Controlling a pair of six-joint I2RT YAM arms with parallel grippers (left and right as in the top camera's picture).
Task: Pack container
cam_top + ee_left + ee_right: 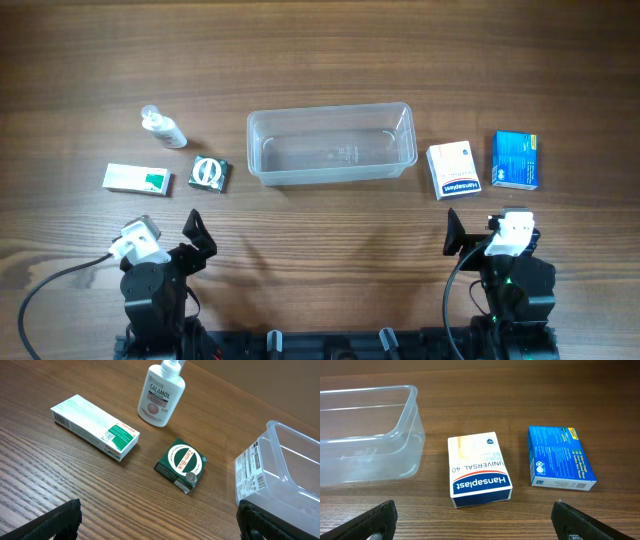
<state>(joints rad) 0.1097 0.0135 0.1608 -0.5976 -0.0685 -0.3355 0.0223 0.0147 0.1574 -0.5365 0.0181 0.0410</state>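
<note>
The clear plastic container (pixel 331 143) stands empty at the table's middle; it also shows in the left wrist view (pixel 290 475) and the right wrist view (pixel 365 435). Left of it lie a white-and-green box (pixel 136 179) (pixel 95 426), a green Zam-Buk box (pixel 209 173) (pixel 182 463) and a Calamol bottle (pixel 163 127) (pixel 161 395). Right of it lie a Hansaplast box (pixel 453 170) (pixel 479 470) and a blue box (pixel 515 160) (pixel 560 458). My left gripper (pixel 196 233) (pixel 160 522) and right gripper (pixel 470 232) (pixel 475 522) are open and empty, near the front edge.
The wooden table (pixel 320 240) carries all the objects in a row across its middle. Both arm bases sit at the front edge, cables trailing from the left one.
</note>
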